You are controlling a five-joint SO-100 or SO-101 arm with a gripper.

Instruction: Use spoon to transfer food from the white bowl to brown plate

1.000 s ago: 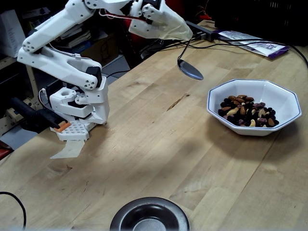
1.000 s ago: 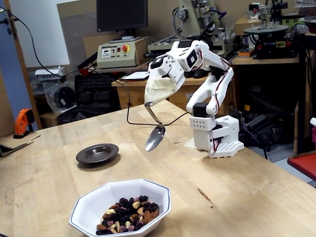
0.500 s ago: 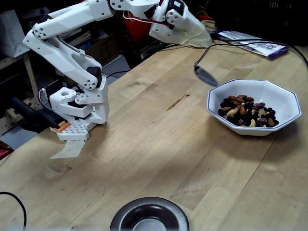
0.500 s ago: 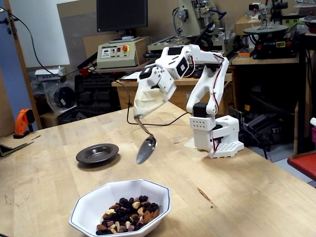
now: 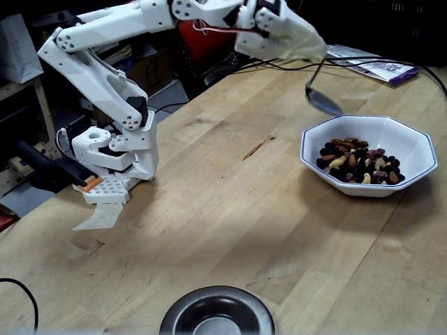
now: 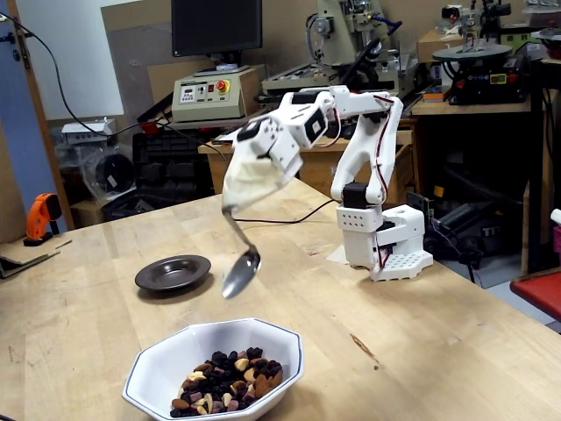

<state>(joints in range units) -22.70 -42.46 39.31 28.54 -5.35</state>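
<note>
Spoon below wrapped gripper

Open air above the white bowl

The spoon hangs clear above the bowl's arm-side rim, touching nothing. Bare surface lies between the bowl and the brown plate, which stand well apart. Only the arm's base rises at one side, and cables trail behind the bowl.
</note>
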